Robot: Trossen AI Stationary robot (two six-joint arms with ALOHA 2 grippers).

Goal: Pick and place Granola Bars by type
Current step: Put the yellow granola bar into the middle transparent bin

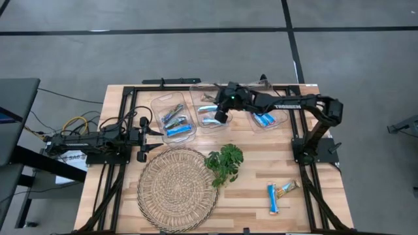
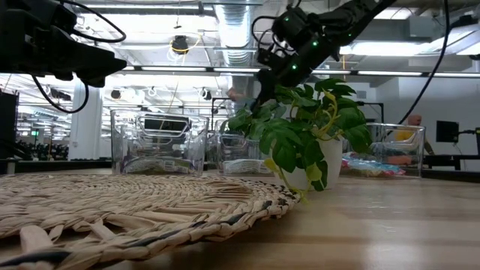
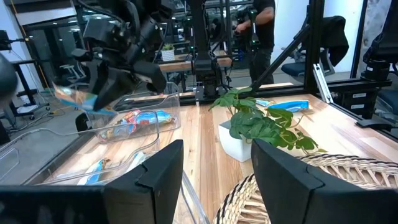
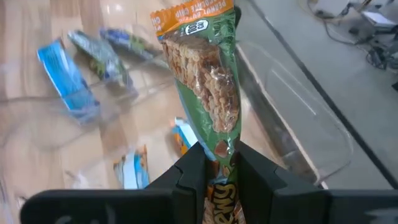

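Three clear bins sit in a row along the far edge of the table [image 1: 248, 196], and the right end effector [image 1: 222, 116] hangs above the middle bin [image 1: 210, 112], toward twelve o'clock from the potted green sprig [image 1: 225, 162]. Its fingers are closed tight on one end of a granola bar [image 4: 208, 81], which stands out beyond them lengthwise; gripping it by the end probably lets the bar drop cleanly into a bin without the fingers touching the walls. That bar's wrapper is green with an orange top band and a picture of a tan oat bar on its face, so it belongs to the multicoloured kind. Below it, in the right wrist view, a bright blue bar [image 4: 65, 84] and darker blue-and-silver ones [image 4: 99, 56] lie in the left bin [image 1: 172, 117], while a few blue and orange pieces show nearer, suggesting each bin collects one kind. The right bin [image 1: 268, 117], at three o'clock from the end effector, holds blue bars too. Two more bars, a blue bar [image 1: 272, 198] and a tan bar [image 1: 287, 188], wait on the table at about four o'clock from the sprig, not yet sorted. A round woven mat [image 1: 176, 189] lies at eight o'clock from the sprig. The left end effector [image 1: 154, 132] waits with its fingers apart and empty, near the left bin's near side.
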